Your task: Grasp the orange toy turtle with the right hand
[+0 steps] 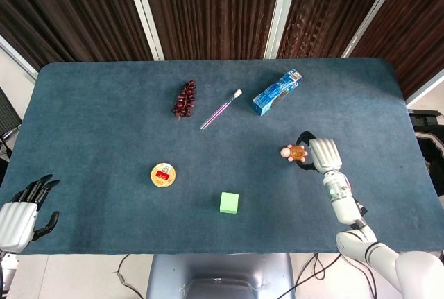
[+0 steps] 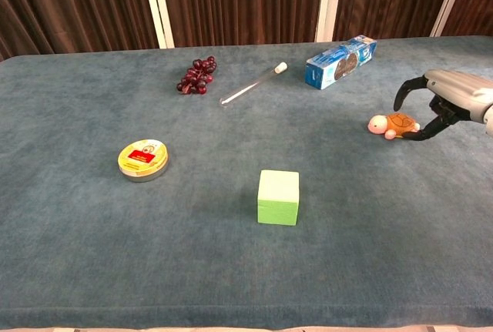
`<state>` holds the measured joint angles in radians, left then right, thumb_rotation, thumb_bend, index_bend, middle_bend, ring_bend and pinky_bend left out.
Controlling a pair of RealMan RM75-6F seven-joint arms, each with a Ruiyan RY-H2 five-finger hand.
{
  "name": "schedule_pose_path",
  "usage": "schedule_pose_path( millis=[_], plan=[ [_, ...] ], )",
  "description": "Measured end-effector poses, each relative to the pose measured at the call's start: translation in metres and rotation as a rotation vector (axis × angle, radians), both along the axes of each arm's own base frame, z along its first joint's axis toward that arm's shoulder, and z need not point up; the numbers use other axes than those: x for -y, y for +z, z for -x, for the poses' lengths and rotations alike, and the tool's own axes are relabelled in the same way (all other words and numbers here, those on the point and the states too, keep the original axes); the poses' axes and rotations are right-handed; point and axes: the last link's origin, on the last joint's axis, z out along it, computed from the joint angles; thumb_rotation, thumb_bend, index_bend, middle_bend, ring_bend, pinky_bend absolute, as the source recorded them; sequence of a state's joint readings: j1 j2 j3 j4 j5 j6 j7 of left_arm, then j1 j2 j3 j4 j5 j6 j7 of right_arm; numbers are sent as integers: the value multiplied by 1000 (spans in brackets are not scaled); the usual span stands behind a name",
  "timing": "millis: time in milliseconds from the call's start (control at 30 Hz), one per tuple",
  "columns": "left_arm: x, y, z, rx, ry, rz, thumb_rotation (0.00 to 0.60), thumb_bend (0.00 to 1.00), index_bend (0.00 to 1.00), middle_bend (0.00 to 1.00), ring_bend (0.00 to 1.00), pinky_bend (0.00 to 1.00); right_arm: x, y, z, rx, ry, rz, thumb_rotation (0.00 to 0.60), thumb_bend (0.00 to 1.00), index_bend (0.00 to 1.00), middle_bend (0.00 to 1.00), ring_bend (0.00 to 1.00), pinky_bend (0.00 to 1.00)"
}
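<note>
The orange toy turtle, with a pink head pointing left, lies on the blue table at the right. My right hand sits just right of it. Its dark fingers arch over the shell and the thumb reaches the turtle's rear, with the fingers still apart and the turtle resting on the cloth. My left hand hangs at the table's front left corner with its fingers spread and nothing in it; only the head view shows it.
A green cube stands at front centre and a round yellow tin left of it. Further back lie dark grapes, a thin tube and a blue box.
</note>
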<state>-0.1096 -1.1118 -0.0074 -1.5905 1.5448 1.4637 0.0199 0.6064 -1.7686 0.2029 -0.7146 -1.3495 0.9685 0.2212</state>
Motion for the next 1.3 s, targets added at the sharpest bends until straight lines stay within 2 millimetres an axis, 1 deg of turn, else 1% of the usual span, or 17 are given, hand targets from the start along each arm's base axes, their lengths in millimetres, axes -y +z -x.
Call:
schedule_pose_path(
  millis=[267,400,467,500,567,633,667,767,867,1167,1200,1233,1267,1300],
  plan=[
    [0,1,1,7,2,-1,600,413,174,85,142,298,5,-8,0,11,7,-2,600,393,583,431,999,961],
    [1,2,1,8,2,-4,600,413,174,85,141,298,6,-11,3,14,-7,-10,600,446,598,445,1000,964],
    [0,3,1,8,4,-4,600,413,174,85,142,298,7,-13,4,19,-11,-12,600,533,622,477,1000,973],
    [0,3,1,9,5,-3,600,413,174,85,142,298,7,-13,4,20,-11,-11,600,608,640,500,1000,980],
    [-1,3,1,9,5,-2,600,412,174,85,142,298,7,-13,5,23,-8,-6,600,809,695,556,1000,990],
    [-1,2,1,10,4,-2,600,413,174,85,142,298,7,-12,4,25,-1,2,600,954,762,616,1000,997],
    [-1,2,1,11,4,-2,600,413,174,85,142,298,7,-11,4,25,5,9,600,994,797,652,1000,1000],
    [0,3,1,11,3,-3,600,413,174,86,142,298,6,-9,5,23,19,29,600,1000,827,702,1000,1000],
    [1,3,1,12,3,-4,600,413,174,85,142,298,5,-9,5,29,28,35,600,1000,834,721,1000,1000],
    [0,3,2,13,4,-5,600,413,174,85,142,299,1,-8,6,5,52,38,600,1000,836,729,1000,999],
    [0,3,2,12,4,-5,600,413,174,85,142,299,1,-8,6,6,53,36,600,1000,820,724,1000,998],
    [0,3,1,12,4,-5,600,413,174,85,142,299,1,-8,6,9,55,35,600,994,741,672,1000,997],
    [0,3,1,12,3,-4,600,413,174,85,142,299,0,-7,6,18,58,33,600,943,626,598,1000,994],
    [0,3,1,12,3,-5,600,413,174,85,142,298,0,-7,6,26,62,32,600,866,520,523,1000,989]
  ],
)
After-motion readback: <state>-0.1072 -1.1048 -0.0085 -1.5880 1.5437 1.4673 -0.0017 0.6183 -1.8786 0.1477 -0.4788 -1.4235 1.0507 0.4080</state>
